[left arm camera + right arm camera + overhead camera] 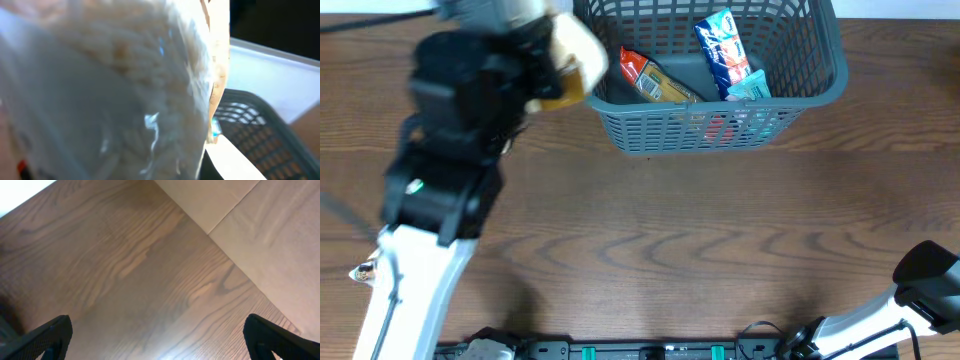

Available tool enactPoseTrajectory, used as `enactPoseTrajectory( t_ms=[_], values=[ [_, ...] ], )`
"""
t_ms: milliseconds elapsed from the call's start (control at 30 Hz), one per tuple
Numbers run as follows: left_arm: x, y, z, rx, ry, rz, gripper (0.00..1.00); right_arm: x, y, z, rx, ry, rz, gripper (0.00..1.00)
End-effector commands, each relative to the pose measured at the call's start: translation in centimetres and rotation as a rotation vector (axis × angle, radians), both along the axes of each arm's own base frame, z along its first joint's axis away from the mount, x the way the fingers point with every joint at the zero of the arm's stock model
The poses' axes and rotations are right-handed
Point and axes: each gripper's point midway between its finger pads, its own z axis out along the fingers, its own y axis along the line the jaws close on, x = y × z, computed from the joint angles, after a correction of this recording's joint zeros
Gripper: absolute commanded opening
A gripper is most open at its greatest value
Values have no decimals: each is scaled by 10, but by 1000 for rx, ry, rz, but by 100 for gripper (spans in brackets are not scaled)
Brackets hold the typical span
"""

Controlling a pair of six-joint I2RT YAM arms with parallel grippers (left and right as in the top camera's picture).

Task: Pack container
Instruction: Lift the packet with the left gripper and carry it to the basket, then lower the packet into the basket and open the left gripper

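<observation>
The container (650,128) stands at the far edge of the table (650,250), about midway along it, partly filled.

Nearest, at the near right corner, the right gripper (160,340) hangs over bare wood with its jaws wide apart and nothing between them. It has no part in this step and is best left parked there.

Further in, toward the far left corner, the left gripper (542,68) is clamped on a pale bag (570,55). The bag fills the left wrist view, so the fingers themselves are hidden. It hangs just left of the container's left rim and looks not yet over it.

The step in hand looks to be carrying the bag in. It seems soft and bulky, so it should go over the rim with room to spare and then come down at the left end. There it would rest on the orange packet (655,80), with further right the blue packet (725,50) and teal packet (752,88). Letting go low should stop it tipping out. A drag on the rim could shove the light container.

No writing can be read. The blue packet's white print is too small, and the bag is blurred, showing only pale grainy contents behind clear film.
</observation>
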Motion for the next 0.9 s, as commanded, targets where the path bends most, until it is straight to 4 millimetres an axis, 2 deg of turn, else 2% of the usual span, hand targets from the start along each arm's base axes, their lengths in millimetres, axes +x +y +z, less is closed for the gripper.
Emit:
enactPoseTrajectory(
  t_ms=[0, 267, 467, 767, 867],
  values=[
    [13, -34, 2, -30, -21, -68, 6, 0, 3, -5, 27, 7, 13, 99],
    [35, -102, -30, -35, 0, -180, 6, -3, 6, -8, 44, 19, 16, 99],
    [42, -123, -53, -17, 39, -210, 6, -1, 7, -8, 47, 13, 20, 99],
    [63, -135, -88, 40, 77, -218, 5, 3, 12, -8, 70, -6, 41, 99],
    [72, -138, -90, 35, 53, -212, 6, 2, 13, -8, 73, -2, 42, 99]
  ],
)
